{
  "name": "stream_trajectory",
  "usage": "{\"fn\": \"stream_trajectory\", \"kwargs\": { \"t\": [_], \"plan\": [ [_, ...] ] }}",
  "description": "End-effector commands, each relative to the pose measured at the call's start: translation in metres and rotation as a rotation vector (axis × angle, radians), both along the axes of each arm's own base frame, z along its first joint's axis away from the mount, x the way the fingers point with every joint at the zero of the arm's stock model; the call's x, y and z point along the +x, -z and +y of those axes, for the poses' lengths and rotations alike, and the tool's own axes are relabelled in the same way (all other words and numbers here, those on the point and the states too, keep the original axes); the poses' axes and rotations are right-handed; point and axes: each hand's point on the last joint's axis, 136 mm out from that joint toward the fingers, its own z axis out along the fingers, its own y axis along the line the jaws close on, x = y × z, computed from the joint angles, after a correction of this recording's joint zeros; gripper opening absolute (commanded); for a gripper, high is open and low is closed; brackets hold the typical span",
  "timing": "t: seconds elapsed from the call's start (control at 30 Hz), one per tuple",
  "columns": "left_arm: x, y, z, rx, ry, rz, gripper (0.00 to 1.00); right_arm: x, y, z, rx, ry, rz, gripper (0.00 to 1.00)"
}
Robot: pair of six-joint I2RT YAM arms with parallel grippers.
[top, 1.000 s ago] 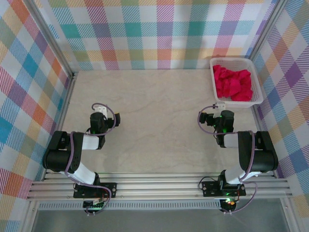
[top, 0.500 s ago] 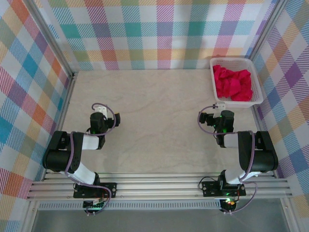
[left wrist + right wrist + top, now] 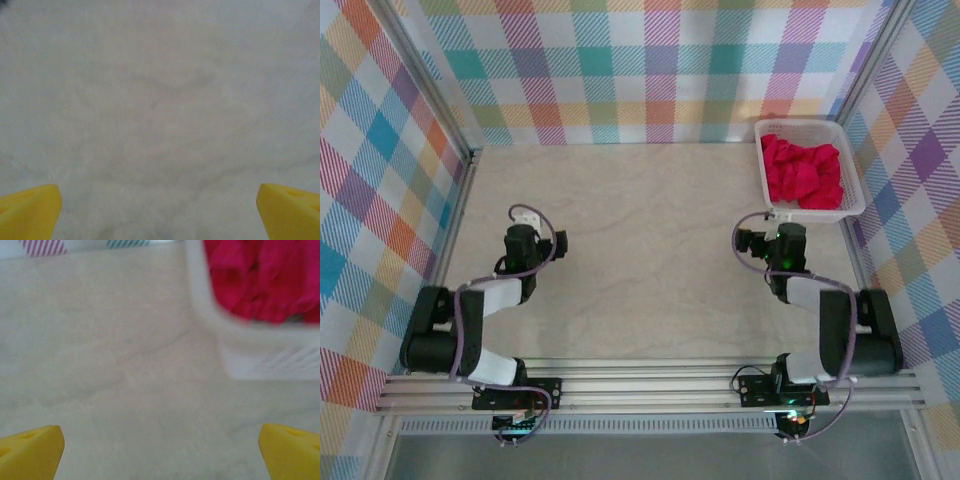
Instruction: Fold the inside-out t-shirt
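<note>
- A bright red t-shirt (image 3: 802,172) lies crumpled in a heap inside a white plastic mesh basket (image 3: 761,170), filling most of it. The folds rise about level with the rim.
- In the right wrist view the t-shirt (image 3: 260,275) shows as bunched red cloth behind the basket's slotted near wall (image 3: 265,357). The picture is too blurred to make out any tag or print on the fabric.
- The right gripper (image 3: 778,216) hovers just in front of the basket's near-left corner, close to the wall but apart from it. Its jaws are spread wide and hold nothing.
- Seen from the wrist, the right gripper (image 3: 161,450) has bare tabletop between its yellow fingertips (image 3: 30,450), with the basket ahead and to the right.
- The left gripper (image 3: 525,215) sits well to the left of the basket, across the width of the pale marbled table (image 3: 650,220). It is about as far forward as its partner.
- The left wrist view shows the left gripper (image 3: 160,210) released, its yellow fingertips (image 3: 27,210) at opposite lower corners and only tabletop between them.
- Pastel plaid walls (image 3: 620,60) rise behind and beside the basket, and a green light (image 3: 790,402) glows at the right arm's base, near side of the basket.
</note>
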Motion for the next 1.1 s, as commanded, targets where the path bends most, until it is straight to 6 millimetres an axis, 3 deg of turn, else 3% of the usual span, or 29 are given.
{"fn": "stream_trajectory", "kwargs": {
  "t": [0.0, 0.03, 0.13, 0.27, 0.37, 0.53, 0.67, 0.83, 0.97, 1.07],
  "plan": [
    [-0.011, -0.068, -0.013, -0.118, -0.042, -0.012, 1.0, -0.007, -0.067, -0.03, 0.044, 0.228, 0.028, 1.0],
    [-0.015, -0.08, -0.021, -0.167, -0.013, -0.004, 1.0, -0.009, -0.082, -0.036, 0.059, 0.276, 0.035, 1.0],
    [-0.025, -0.091, -0.039, -0.248, 0.052, 0.071, 1.0, -0.023, -0.108, -0.062, 0.163, 0.511, 0.049, 1.0],
    [-0.028, -0.094, -0.033, -0.262, -0.005, 0.143, 1.0, -0.002, -0.127, -0.052, 0.209, 0.402, 0.032, 1.0],
    [-0.037, -0.083, -0.013, -0.274, -0.163, 0.225, 1.0, 0.024, -0.116, -0.059, 0.237, 0.416, 0.094, 0.97],
    [-0.037, -0.082, -0.016, -0.31, -0.179, 0.302, 1.0, 0.068, -0.088, -0.088, 0.375, 0.478, 0.196, 0.86],
    [-0.046, -0.09, -0.009, -0.319, -0.205, 0.244, 1.0, 0.103, -0.057, -0.108, 0.369, 0.524, 0.273, 0.85],
    [-0.063, -0.099, 0.027, -0.287, -0.387, 0.124, 1.0, 0.136, -0.027, -0.124, 0.347, 0.55, 0.337, 0.85],
    [-0.066, -0.104, 0.023, -0.341, -0.337, 0.043, 1.0, 0.159, -0.007, -0.133, 0.338, 0.555, 0.362, 0.86],
    [-0.067, -0.109, 0.006, -0.389, -0.244, 0.04, 1.0, 0.171, 0.011, -0.136, 0.362, 0.561, 0.393, 0.83]
  ]
}}
